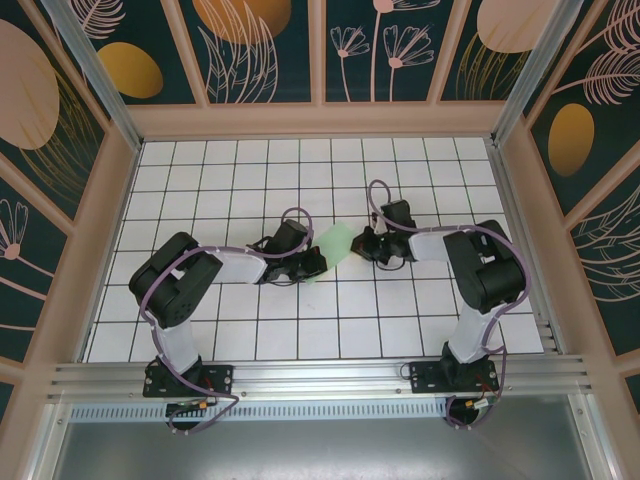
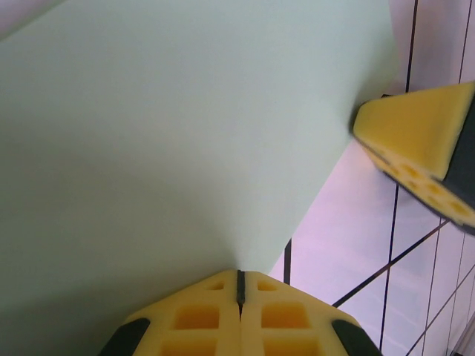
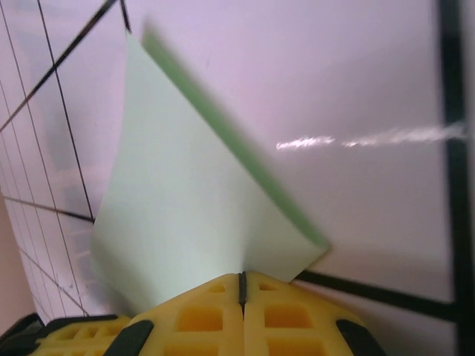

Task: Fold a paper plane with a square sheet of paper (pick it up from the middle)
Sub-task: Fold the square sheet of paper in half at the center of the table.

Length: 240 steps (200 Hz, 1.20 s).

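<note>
Top external: I'm pinching square sheet of paper (image 1: 337, 243) from both ends. Left fingers (image 1: 316, 263) are clamping sheet's near-left corner, right fingers (image 1: 361, 246) its right corner. Sheet is spanning between them, lying on tabletop (image 1: 300, 320).

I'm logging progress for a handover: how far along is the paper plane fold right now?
Done: the green sheet is gripped. In hand: the left pincer and right pincer are each shut on an edge of it, tips facing. The right wrist view shows a doubled edge, perhaps a first fold. Left: no pointed dart shape shows, so most folding likely remains.
</note>
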{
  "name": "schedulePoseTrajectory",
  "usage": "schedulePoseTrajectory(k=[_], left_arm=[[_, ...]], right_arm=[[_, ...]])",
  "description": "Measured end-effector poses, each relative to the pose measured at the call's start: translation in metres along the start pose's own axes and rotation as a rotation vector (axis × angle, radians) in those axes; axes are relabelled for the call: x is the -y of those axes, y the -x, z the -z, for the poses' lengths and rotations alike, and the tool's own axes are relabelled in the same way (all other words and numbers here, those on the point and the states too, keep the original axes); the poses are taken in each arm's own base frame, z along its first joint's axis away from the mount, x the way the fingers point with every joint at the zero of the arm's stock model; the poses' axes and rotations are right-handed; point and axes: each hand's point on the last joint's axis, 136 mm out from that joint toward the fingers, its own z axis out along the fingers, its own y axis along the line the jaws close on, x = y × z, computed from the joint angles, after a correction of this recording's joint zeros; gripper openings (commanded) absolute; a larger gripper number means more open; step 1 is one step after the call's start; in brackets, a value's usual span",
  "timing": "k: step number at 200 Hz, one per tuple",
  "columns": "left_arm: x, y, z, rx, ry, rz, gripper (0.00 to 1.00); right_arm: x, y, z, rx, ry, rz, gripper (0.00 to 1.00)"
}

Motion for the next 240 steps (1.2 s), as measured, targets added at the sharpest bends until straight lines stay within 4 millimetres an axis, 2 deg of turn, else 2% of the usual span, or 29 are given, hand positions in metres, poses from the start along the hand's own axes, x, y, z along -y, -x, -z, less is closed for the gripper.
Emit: schedulePoseTrajectory(k=[50,70,95,128,178,216,240], left_arm=[[0.000,0.000,0.000,0.000,0.000,0.000,0.00],[0.000,0.000,0.000,-0.001,0.001,0.001,0.00],[0.000,0.000,0.001,-0.001,0.002,0.001,0.00],[0.000,0.000,0.001,-0.001,0.002,0.001,0.00],[0.001,0.000,0.001,-0.001,0.000,-0.020,0.00],[0.004,0.001,0.002,-0.016,0.014,-0.083,0.00],[0.017,0.008,0.003,-0.015,0.002,-0.147,0.00]], right_arm=[[0.015,0.033,0.011,0.100,-0.069,-0.017,0.00],[0.011,0.039,0.019,0.135,-0.072,-0.001,0.00],[-0.013,0.025,0.024,0.132,-0.016,0.060,0.00],[-0.035,-0.007,0.008,0.043,0.039,0.116,0.00],[-0.019,-0.024,-0.012,-0.033,0.016,0.088,0.00],[-0.017,-0.022,-0.012,-0.044,0.003,0.087,0.00],[-0.017,-0.022,-0.012,-0.050,-0.001,0.096,0.00]])
